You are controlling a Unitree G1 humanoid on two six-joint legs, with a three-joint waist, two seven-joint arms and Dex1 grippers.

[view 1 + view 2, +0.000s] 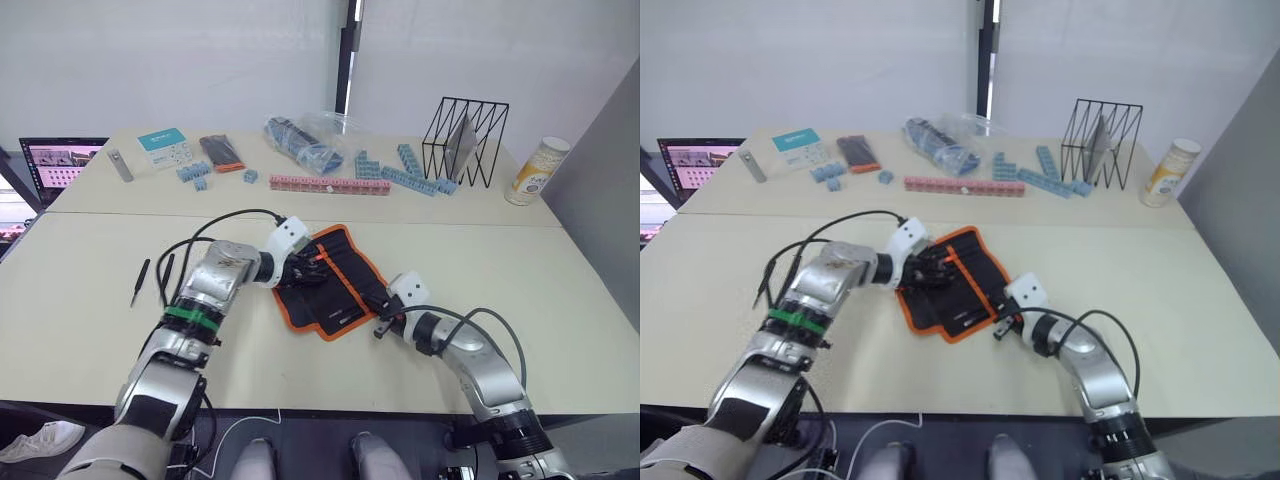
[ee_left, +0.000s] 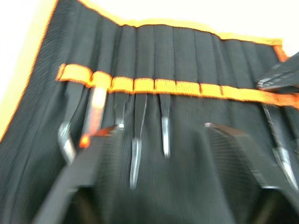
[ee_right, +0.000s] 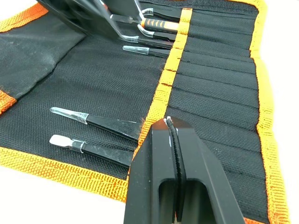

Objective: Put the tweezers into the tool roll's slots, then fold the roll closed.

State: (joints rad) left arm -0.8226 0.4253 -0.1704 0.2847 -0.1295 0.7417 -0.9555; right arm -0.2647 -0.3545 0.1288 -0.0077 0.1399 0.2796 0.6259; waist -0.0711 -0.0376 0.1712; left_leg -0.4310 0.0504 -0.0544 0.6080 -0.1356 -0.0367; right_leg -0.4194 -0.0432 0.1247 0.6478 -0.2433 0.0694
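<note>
The right gripper (image 3: pixel 172 122), fingers pressed together, rests on the open roll (image 1: pixel 345 262) at mid-table. The left gripper (image 1: pixel 305 268), fingers spread, hangs over seated tweezers (image 2: pixel 164 122). Two loose tweezers (image 1: pixel 140 281) lie left. Farther back: blocks (image 1: pixel 328 184), wire rack (image 1: pixel 465 140), bottle (image 1: pixel 535 170).

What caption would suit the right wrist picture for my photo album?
Shut black two-fingered right gripper poised over the open black fabric tool roll with orange edging, slim metal tweezers tucked into its slots.

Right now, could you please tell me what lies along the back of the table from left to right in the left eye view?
Laptop → grey bar → teal box → ribbed pack → plastic bag → wire rack → bottle.
</note>
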